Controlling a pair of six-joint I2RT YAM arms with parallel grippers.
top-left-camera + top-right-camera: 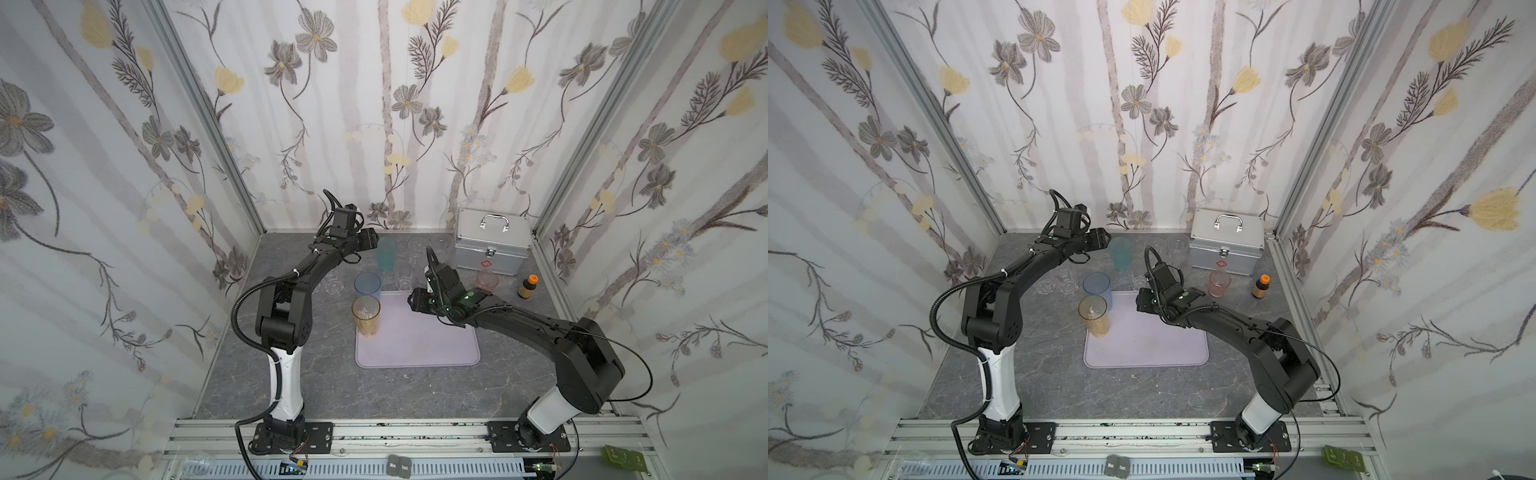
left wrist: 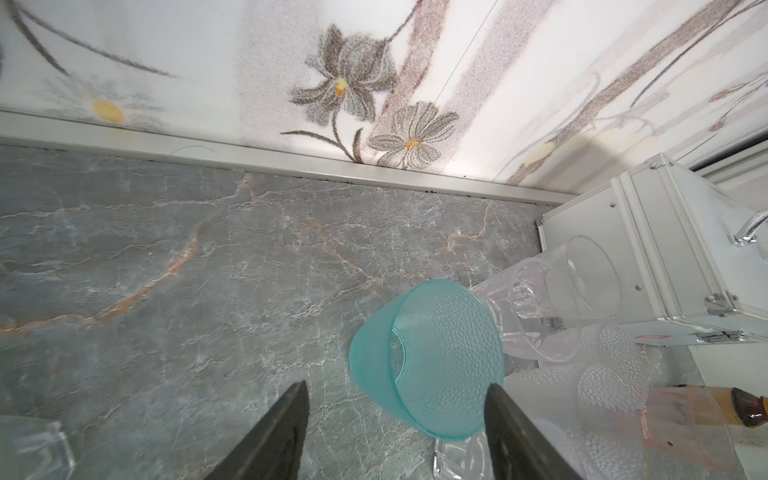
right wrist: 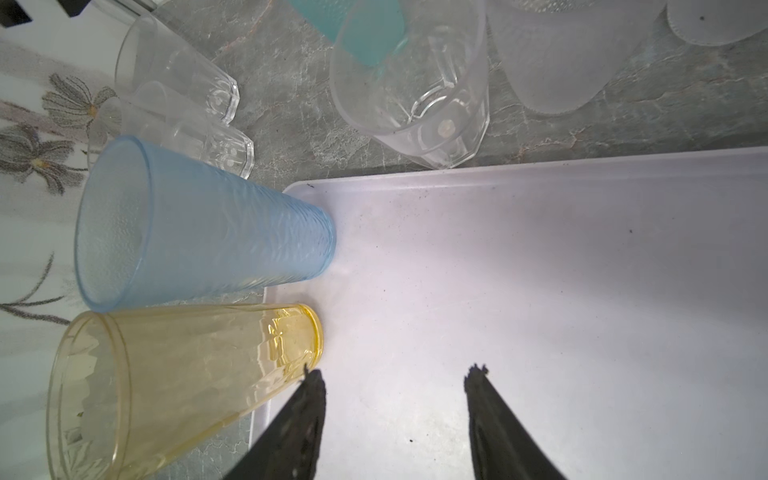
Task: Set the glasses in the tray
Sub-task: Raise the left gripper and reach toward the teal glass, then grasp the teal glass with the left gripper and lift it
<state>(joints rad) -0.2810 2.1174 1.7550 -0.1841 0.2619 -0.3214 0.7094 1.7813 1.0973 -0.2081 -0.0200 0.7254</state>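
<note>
The pale lilac tray lies mid-table. A tall blue glass stands upright at its far left corner, an amber glass just in front of it. At the back stands a teal glass; my left gripper is open just to the left of it. My right gripper hovers open and empty over the tray's far part, beside the amber glass.
Clear faceted glasses and frosted ones stand behind the tray. A pink glass and a brown bottle sit at the right, in front of a silver case. Walls close in the back and sides.
</note>
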